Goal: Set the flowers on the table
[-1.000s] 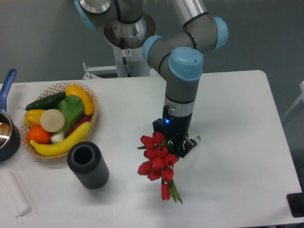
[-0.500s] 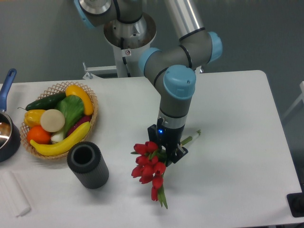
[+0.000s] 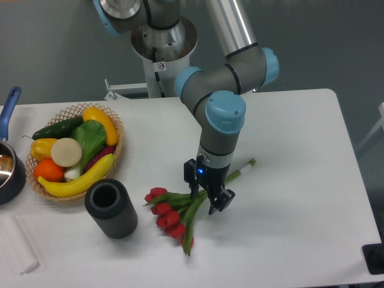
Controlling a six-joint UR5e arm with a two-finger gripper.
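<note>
Red tulip bunch (image 3: 171, 215) lies on white matte table (image 3: 300, 138); black two-finger gripper (image 3: 208, 198) straddles stems (jaws apparently parted). Release step; next, lift clear.

Red, green-stemmed flowers (image 3: 171, 214) on the white table (image 3: 294, 198).

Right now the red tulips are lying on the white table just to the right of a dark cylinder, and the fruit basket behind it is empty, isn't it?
Not quite. The basket is full of fruit and vegetables, as the fixed camera shows. The rest holds: the tulips lie on the table, right of the dark cylinder.
</note>
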